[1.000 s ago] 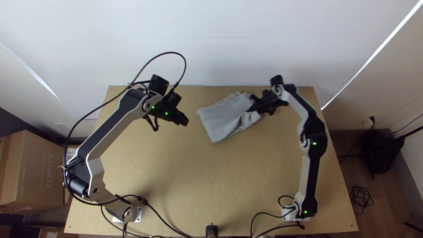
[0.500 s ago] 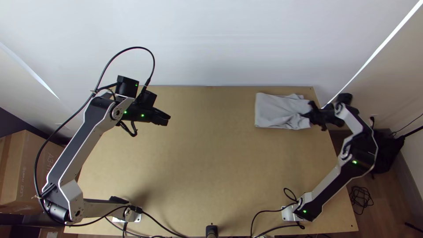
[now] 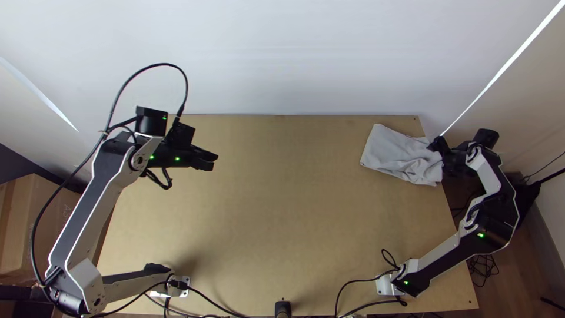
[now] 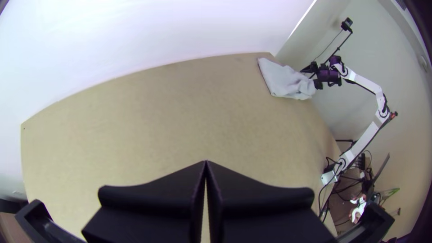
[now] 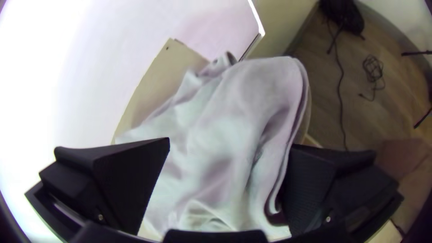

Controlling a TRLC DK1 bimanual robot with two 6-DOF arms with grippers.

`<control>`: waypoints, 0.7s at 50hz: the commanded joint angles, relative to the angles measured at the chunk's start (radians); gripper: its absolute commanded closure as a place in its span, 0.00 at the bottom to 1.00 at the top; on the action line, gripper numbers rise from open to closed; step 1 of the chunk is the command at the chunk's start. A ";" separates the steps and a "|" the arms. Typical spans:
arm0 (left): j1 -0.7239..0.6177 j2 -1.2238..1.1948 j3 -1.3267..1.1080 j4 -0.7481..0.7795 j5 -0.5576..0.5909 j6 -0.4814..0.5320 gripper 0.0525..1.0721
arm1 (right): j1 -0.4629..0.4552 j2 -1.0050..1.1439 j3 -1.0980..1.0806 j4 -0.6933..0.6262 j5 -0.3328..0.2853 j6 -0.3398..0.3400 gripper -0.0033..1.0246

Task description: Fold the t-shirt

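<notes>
And here's the folded pale grey cloth t-shirt [image 3: 395,154], rumpled at one end, by the light wooden table's [image 3: 265,206] far right corner; the right black gripper [image 3: 439,154] is at that rumpled end, fingers spread wide, cloth between them; the left black gripper [image 3: 216,161], well apart, is closed on nothing.

Moved t-shirt [image 3: 393,154] with right gripper [image 3: 436,143] rightward to the counter's [image 3: 271,206] far right corner; turned cloth clockwise, bringing more to that gripper's near side. Withdrew left gripper [image 3: 212,161] leftward, farther from the t-shirt.
</notes>
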 commanded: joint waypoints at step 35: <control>0.279 -0.179 0.035 -0.052 -0.014 -0.061 0.05 | 0.060 -0.253 -0.029 0.275 0.416 -0.322 0.04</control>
